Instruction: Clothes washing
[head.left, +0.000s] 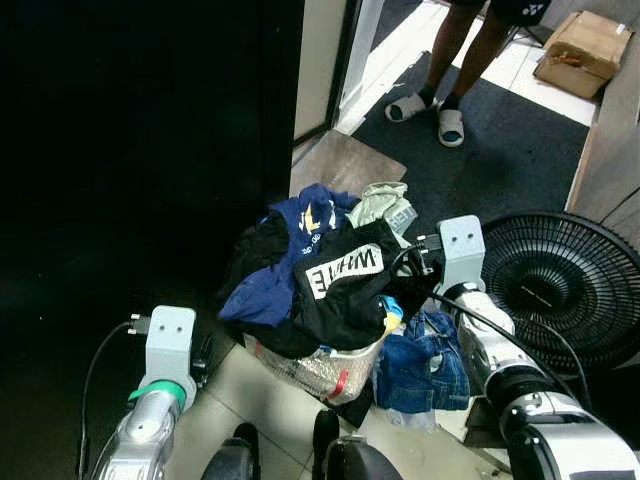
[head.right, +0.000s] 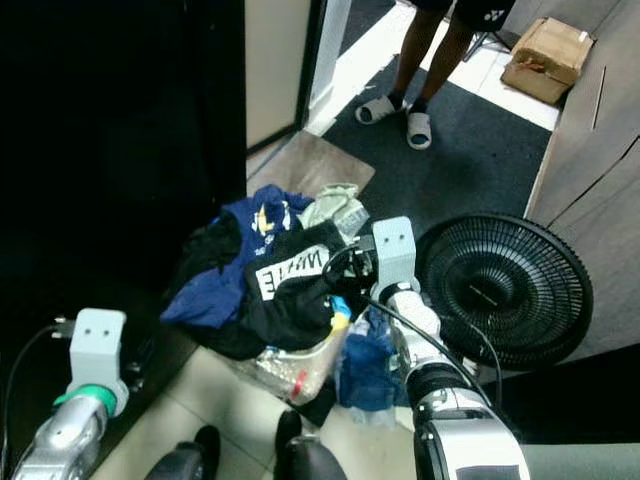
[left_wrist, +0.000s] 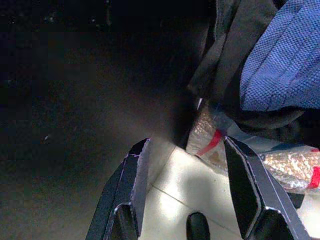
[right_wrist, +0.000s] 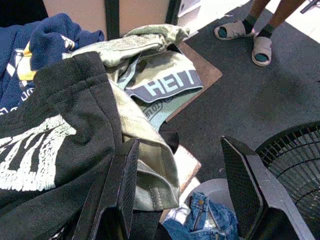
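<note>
A heap of clothes fills a clear plastic basket (head.left: 318, 372) on the floor. On top lies a black garment (head.left: 340, 285) with white lettering, with blue garments (head.left: 258, 296) to its left and a pale green one (right_wrist: 150, 75) behind. My right gripper (right_wrist: 179, 145) stands open at the heap's right side, its fingers over the black and green cloth, holding nothing. My left gripper (left_wrist: 186, 145) is open low beside the basket's left wall, above the pale tile. Blue jeans (head.left: 425, 365) lie on the floor beside the basket.
A black floor fan (head.left: 560, 285) stands close on the right. A person in sandals (head.left: 450, 125) stands on the dark mat beyond, near a cardboard box (head.left: 585, 50). Left of the heap is a very dark area (head.left: 140, 150). My feet (head.left: 330, 455) are just before the basket.
</note>
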